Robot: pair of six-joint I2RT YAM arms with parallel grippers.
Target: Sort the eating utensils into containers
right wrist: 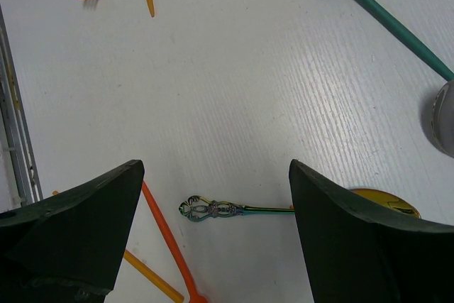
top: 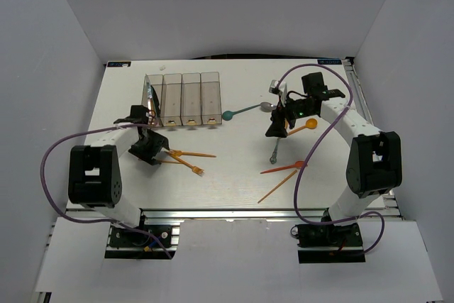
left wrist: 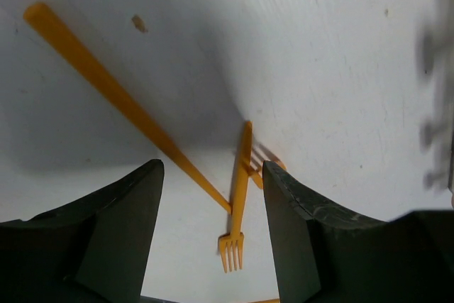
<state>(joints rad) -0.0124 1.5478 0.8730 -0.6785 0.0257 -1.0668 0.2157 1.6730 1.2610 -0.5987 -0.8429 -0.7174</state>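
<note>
Nearest you, in front of the containers (top: 183,97) and well off to their right, a plain orange utensil (top: 277,186) lies slanted on the tabletop (top: 234,200). Its type is too small to tell. Just beyond it, still right of the containers, lies a red-orange utensil (top: 284,168).

Directly in front of the containers' left end, your left fingers (top: 150,148) hang just above the tabletop. They are spread apart and grasp nothing. The left wrist view looks down between them at an orange fork (left wrist: 239,189) lying flat. A long orange handle (left wrist: 106,79) ends at the fork's shaft, touching it.

Further right of the containers, your right fingers (top: 277,129) are spread wide and empty, pointing down at the tabletop. Between them in the right wrist view lies an ornate metallic handle (right wrist: 220,209), which runs under the right-hand finger. A yellow-gold bowl (right wrist: 386,200) shows past that finger, and you cannot tell whether it belongs to that handle.

Beyond the right fingers, a teal spoon (top: 237,113) lies with its bowl just beside the containers' right end. Its handle tip meets a silver spoon (top: 266,106).

The containers stand upright in a joined row of four, farthest from you and left of centre. What is inside them cannot be made out.
</note>
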